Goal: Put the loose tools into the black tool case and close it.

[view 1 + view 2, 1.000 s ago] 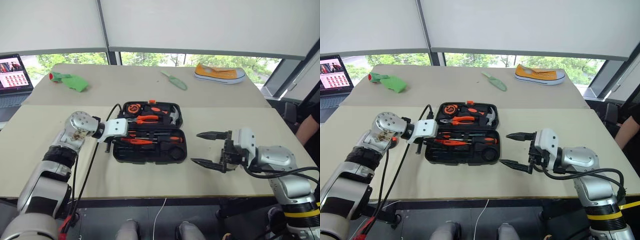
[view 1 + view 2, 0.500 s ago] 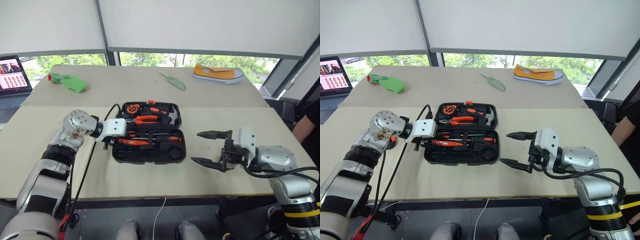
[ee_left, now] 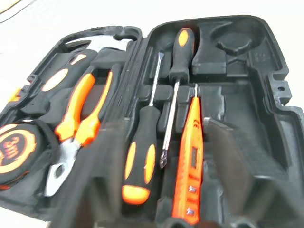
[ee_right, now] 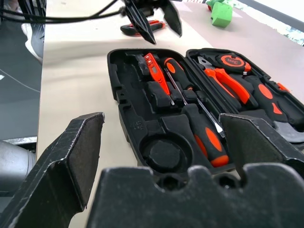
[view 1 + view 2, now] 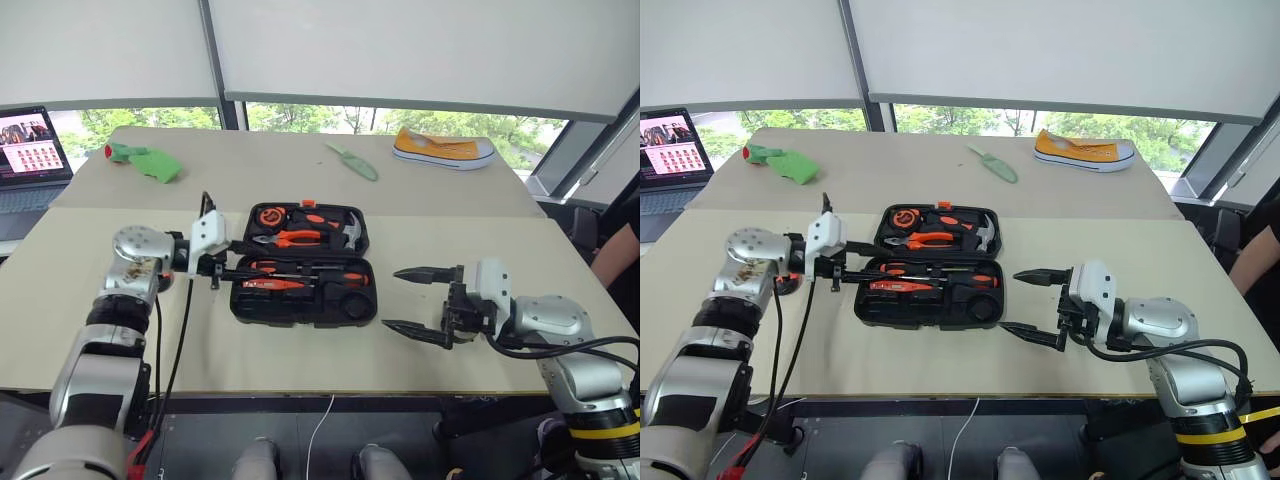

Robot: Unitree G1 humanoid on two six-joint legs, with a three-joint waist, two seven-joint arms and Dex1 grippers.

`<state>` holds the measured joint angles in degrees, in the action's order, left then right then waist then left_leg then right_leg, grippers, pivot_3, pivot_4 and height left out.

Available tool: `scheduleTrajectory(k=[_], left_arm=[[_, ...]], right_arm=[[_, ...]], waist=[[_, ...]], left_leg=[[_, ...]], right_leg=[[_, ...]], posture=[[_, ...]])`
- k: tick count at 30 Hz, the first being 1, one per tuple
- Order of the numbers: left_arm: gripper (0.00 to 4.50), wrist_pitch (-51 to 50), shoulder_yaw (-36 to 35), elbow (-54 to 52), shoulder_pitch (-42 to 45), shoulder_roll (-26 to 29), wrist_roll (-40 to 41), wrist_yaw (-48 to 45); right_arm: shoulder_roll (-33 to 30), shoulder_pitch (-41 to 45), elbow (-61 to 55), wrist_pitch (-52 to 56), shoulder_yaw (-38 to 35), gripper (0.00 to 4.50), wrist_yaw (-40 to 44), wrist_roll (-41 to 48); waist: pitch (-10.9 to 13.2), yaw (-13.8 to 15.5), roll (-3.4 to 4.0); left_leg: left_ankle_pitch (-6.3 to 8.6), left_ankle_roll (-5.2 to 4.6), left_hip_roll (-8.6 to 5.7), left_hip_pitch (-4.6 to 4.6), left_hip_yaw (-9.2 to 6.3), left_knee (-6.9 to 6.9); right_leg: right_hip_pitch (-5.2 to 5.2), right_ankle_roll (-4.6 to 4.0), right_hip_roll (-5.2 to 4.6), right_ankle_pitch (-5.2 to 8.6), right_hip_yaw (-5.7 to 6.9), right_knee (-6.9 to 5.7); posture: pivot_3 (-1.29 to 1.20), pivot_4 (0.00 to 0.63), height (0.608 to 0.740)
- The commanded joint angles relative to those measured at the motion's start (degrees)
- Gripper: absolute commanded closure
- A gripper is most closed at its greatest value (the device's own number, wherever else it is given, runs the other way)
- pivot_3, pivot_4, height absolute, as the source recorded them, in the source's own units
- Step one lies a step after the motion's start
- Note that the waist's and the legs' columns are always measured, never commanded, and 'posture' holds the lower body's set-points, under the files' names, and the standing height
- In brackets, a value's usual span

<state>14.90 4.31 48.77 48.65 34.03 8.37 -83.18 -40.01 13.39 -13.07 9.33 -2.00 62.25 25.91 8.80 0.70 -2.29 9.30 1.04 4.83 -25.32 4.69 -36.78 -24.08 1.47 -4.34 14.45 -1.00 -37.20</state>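
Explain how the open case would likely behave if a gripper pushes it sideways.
The case looks like rigid moulded plastic, so it should probably slide whole. Lying open and flat, it seems unlikely to tip. The pliers and hammer inside likely make it fairly heavy.

Green trowel (image 5: 352, 161), yellow shoe (image 5: 443, 149), laptop (image 5: 32, 158) behind.

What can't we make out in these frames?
- Orange-black tool on the table behind the left gripper: right wrist view, gripper covers it, type unclear.
- Left gripper's fingers: left wrist view, blurred.
- Laptop: eye views, cut by the left edge.
- Tape measure: left wrist view, cut by the edge.
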Motion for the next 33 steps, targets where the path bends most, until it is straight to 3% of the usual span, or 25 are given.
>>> scheduleTrajectory(k=[1,3,7,12,21,24,26,33], left_arm=[[3.78,1.6,-0.5,0.5,-1.2,-0.6,0.1,0.1],[4.42,3.0,0.0,1.6,-1.9,-0.8,-1.4,1.7],[4.42,4.9,1.7,4.6,-1.6,-1.5,-5.5,6.6],[4.42,6.2,3.8,5.0,-1.9,-1.6,-7.7,6.0],[4.42,-5.6,0.3,0.8,-3.7,-1.4,-3.8,7.8],[3.75,-8.3,-6.0,-7.3,-8.0,-0.8,3.8,7.6],[3.04,-11.5,-10.9,-14.3,-11.6,-0.4,9.4,8.7],[0.54,-19.1,-29.1,-35.1,-37.4,5.4,17.2,20.1]], right_arm=[[-1.0,-0.4,-2.5,1.5,-1.7,0.00,-0.7,1.2],[-1.2,-0.8,-2.9,2.1,-2.1,0.00,-0.9,1.4],[-1.7,-2.0,-4.1,4.9,-2.4,0.00,-1.1,2.6],[-1.6,-3.7,-5.1,5.7,-2.7,0.00,-1.2,2.9],[-0.4,-3.5,-3.3,3.9,-1.6,0.00,-0.1,2.3],[0.1,-3.7,-3.2,3.3,-1.5,0.00,0.2,2.2],[0.7,-3.8,-3.1,3.0,-1.9,0.00,0.2,2.5],[4.5,-4.6,-1.6,-2.8,-3.1,0.00,-0.5,2.1]], waist=[[0.0,0.0,0.00],[0.0,-0.1,0.00],[0.0,0.0,0.00],[0.0,0.1,0.01],[-0.1,0.0,0.05],[-0.1,-0.3,0.05],[-0.1,-0.6,0.03],[-0.1,-1.9,0.03]], left_leg=[[0.00,0.00,0.00,0.00,0.00,0.00],[0.00,0.00,0.00,0.00,-0.01,0.00],[0.00,0.00,0.00,0.00,-0.02,0.00],[0.00,-0.01,0.00,0.03,-0.04,-0.06],[-0.16,-0.23,-0.01,0.11,-0.06,-0.09],[-0.17,-0.23,0.00,0.10,-0.07,-0.09],[-0.17,-0.24,0.02,0.06,-0.06,-0.08],[-0.10,-0.28,0.04,0.01,-0.07,0.11]], right_leg=[[0.00,0.00,0.01,0.00,0.00,0.00],[-0.01,0.00,0.01,0.00,0.00,-0.01],[-0.01,-0.01,0.01,0.00,0.00,-0.02],[0.07,0.02,0.00,-0.04,0.00,-0.01],[0.16,0.25,0.00,-0.15,0.01,-0.01],[0.13,0.27,0.00,-0.18,0.00,-0.01],[0.05,0.00,0.01,-0.33,-0.04,-0.01],[-0.05,0.01,0.02,-0.31,-0.03,0.02]], posture=[[0.00,0.150,0.740],[0.00,0.150,0.740],[0.00,0.150,0.740],[0.00,0.150,0.740],[0.00,0.150,0.740],[0.00,0.150,0.740],[0.00,0.150,0.740],[0.00,0.150,0.740]])
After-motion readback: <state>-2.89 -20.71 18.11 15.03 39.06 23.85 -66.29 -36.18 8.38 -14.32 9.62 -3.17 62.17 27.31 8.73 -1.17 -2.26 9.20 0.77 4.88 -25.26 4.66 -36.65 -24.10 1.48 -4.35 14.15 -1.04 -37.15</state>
